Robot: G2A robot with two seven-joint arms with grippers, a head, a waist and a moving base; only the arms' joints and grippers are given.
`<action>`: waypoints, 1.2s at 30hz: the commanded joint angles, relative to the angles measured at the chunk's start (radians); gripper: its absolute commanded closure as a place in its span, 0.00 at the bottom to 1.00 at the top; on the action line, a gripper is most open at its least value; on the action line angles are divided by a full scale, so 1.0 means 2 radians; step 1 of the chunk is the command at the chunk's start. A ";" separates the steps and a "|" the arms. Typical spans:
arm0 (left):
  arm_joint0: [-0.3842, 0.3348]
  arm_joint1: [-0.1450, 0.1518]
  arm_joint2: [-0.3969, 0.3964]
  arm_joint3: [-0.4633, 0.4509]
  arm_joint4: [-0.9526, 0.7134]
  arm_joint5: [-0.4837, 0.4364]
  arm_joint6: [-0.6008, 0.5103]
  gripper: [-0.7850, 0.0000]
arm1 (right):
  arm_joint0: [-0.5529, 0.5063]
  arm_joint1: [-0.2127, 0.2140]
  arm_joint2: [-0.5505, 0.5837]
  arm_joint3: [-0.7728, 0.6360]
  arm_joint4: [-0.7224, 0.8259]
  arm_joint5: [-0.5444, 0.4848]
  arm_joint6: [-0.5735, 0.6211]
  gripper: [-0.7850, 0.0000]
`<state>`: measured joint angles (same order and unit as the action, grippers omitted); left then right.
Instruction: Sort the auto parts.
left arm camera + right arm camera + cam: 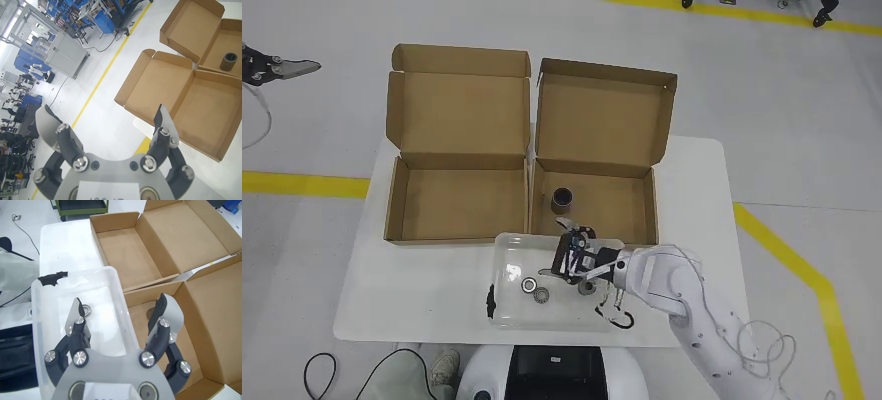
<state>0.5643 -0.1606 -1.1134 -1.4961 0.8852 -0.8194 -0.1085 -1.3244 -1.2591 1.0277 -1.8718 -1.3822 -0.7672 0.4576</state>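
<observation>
While the left pincer [104, 113] hangs with its fingers wide apart out over the floor, off the table's [692, 180] left side, the two open cardboard boxes sit side by side on the table. The left box [457, 205] has bare cardboard inside. In front of the boxes, a clear plastic bin [504, 305] holds a small metal bearing ring [534, 286] and, to its right, a second small grey part [587, 287] that I cannot make out. The right box [617, 205] holds a dark cylinder [563, 199], standing upright near its left wall. The right pincer [572, 247] is spread open with nothing between its fingers, over the line where the bin's far rim meets the right box. The left wrist view shows the cylinder's hollow bore plainly, whereas in the right wrist view a finger [158, 309] hides most of it. The right wrist view brings out a torn black scrap [52, 278] on the bin's rim.
</observation>
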 commanded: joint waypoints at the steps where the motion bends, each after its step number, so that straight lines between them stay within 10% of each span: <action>1: 0.000 0.000 0.000 0.000 0.000 0.000 0.000 0.00 | -0.017 0.005 0.008 -0.010 -0.009 -0.016 0.006 0.13; 14: 0.000 0.000 0.000 0.000 0.000 0.000 0.000 0.00 | -0.096 0.028 0.046 -0.039 -0.039 -0.046 0.042 0.17; 36: 0.000 0.000 0.000 0.000 0.000 0.000 0.000 0.00 | -0.054 0.024 -0.029 0.008 -0.059 0.030 0.170 0.27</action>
<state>0.5643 -0.1606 -1.1134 -1.4961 0.8852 -0.8194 -0.1085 -1.4359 -1.2103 0.9758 -1.8567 -1.5009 -0.7124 0.7950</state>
